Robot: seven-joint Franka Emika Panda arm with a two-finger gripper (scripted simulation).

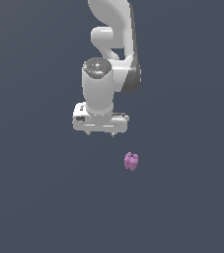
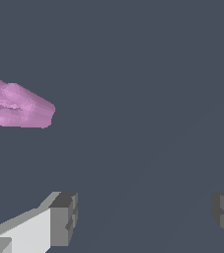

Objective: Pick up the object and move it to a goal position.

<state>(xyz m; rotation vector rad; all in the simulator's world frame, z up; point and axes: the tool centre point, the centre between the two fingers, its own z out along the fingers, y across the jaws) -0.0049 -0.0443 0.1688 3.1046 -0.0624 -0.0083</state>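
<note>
Gripper (image 1: 100, 133) hangs above the tabletop (image 1: 34, 197) w/ fingers (image 2: 64, 217) spread wide and nothing between them. The pink-purple lumpy piece (image 1: 131, 161) lies on the tabletop, apart from the gripper, off toward the exterior view's right and nearer that camera. In the wrist view it (image 2: 17, 106) sits well outside the gap between the fingers, partly cut off at the frame edge.

Step in hand, as I judge it: line up over the piece before descending. To do it well: shift sideways first till the piece sits centred in the gap, then drop straight down. The piece is tiny vs the gripper, so centring matters; a near miss prob. knocks it away. Notched sides may suit the pads, but can't tell its orientation well enough. Close only once low.

Goal position not visible. No containers in either view.
</note>
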